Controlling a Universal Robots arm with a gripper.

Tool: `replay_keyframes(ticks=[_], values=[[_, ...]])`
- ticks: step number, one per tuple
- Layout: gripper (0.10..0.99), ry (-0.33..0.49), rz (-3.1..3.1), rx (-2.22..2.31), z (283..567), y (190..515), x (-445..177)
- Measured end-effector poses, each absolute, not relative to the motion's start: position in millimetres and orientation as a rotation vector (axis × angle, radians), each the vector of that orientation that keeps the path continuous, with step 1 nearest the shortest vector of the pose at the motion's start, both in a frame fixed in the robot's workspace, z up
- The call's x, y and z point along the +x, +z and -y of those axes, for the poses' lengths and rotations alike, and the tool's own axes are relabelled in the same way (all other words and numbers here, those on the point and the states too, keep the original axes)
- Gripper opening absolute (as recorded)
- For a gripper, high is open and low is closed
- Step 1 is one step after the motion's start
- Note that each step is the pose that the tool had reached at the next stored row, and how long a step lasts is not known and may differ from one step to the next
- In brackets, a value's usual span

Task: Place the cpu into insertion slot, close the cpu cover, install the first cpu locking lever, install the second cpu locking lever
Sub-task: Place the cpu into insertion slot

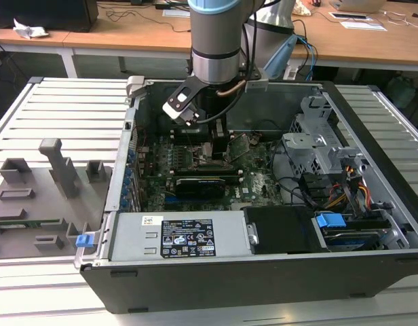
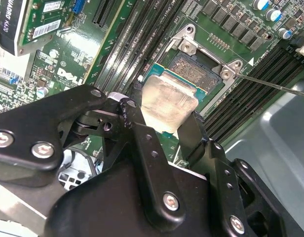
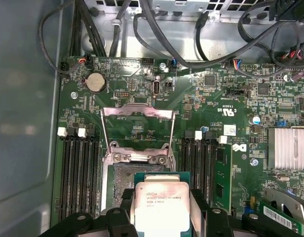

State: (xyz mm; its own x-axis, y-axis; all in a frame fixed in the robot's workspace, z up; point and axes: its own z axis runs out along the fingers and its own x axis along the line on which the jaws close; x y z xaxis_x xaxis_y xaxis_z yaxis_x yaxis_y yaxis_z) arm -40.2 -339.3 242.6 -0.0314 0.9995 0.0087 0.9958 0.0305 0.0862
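Observation:
My gripper (image 3: 162, 198) is shut on the cpu (image 3: 162, 207), a pale silver square chip on a green base, with one black finger (image 3: 126, 196) at each of two opposite edges. The chip hangs tilted over the near edge of the insertion slot (image 3: 123, 178), whose dark grid centre shows beyond it; I cannot tell whether they touch. The cpu cover (image 3: 137, 112), a thin silvery frame, stands swung open past the slot's hinge. In the second wrist view the cpu (image 2: 167, 101) hides part of the insertion slot (image 2: 194, 66), and a thin locking lever (image 2: 270, 83) sticks out free. In the exterior view the gripper (image 1: 220, 151) is down inside the computer case.
Black memory slots (image 3: 78, 173) flank the socket on both sides. Black cables (image 3: 191, 44) hang across the case beyond the board. A finned heat sink (image 3: 290, 148) and a long black card (image 1: 199, 185) lie nearby. The case wall (image 3: 23, 123) runs close along one side.

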Motion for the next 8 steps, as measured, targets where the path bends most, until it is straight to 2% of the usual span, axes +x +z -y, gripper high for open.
replay_keyframes(ticks=[8], values=[[0.533, 0.105, -2.214, 2.150, 335.9, 239.7, -40.2]])
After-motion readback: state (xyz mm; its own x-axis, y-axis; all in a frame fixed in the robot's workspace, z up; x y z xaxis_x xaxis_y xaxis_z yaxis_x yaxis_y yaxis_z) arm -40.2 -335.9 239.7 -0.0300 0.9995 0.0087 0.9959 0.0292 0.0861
